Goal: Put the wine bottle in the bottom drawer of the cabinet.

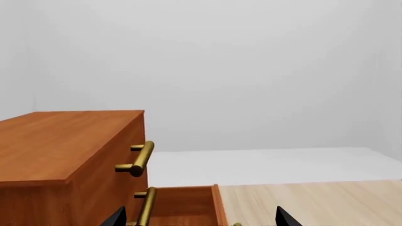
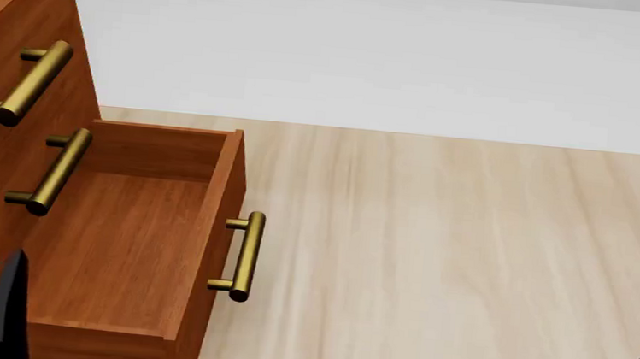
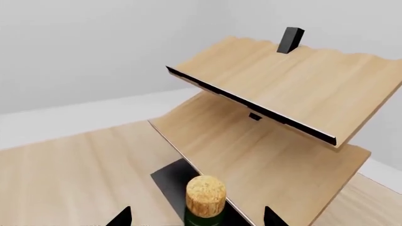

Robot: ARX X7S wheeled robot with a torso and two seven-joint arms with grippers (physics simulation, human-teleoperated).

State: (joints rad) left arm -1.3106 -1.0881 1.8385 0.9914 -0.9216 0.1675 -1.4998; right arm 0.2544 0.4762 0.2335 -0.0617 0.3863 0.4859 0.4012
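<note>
Only the right wrist view shows the dark green glass wine bottle's tan cork (image 3: 205, 192), between the right hand's (image 3: 196, 217) spread fingertips; grasp unclear. Head view shows the reddish-brown wooden bottom drawer (image 2: 120, 241) open, lower left; left hand (image 1: 199, 217) released.

Pale wood floor (image 2: 450, 267), white walls (image 1: 251, 70)

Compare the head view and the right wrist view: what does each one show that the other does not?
Only the head view shows the cabinet and its open, empty bottom drawer. Only the right wrist view shows the bottle, seen cork-first between the right gripper fingertips, and the slanted rack. Both show the pale wood floor.
</note>
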